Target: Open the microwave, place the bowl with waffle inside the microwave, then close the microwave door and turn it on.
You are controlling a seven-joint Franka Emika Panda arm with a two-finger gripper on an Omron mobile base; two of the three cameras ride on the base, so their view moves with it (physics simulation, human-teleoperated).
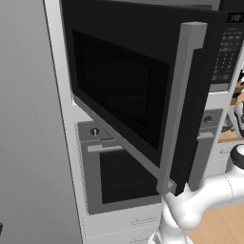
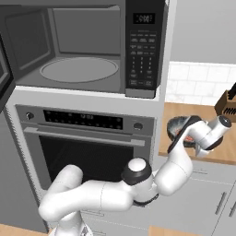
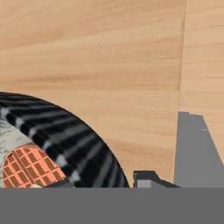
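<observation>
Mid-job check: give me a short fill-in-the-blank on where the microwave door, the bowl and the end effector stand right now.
1. The microwave door stands ____.
2. The bowl with waffle sits on the wooden ____, right of the oven.
3. Inside the microwave, the round glass plate is ____.
4. The end effector is at the bowl's ____.

Missing words: open; counter; empty; rim

Built-in oven (image 2: 87, 138), silver-fronted, horizontal handle, knob at each end of its control strip, dark window; set in a pale grey cabinet column (image 1: 64, 119). Tall flat grey panel (image 1: 24, 143) to the left. Wooden worktop (image 2: 221, 133) to the right, white tiled backsplash (image 2: 193, 83) behind, dark knife block (image 2: 228, 105) upon it. Grey drawers with bar handles (image 2: 221, 203) below. Light wood floor (image 1: 224, 228)
</observation>
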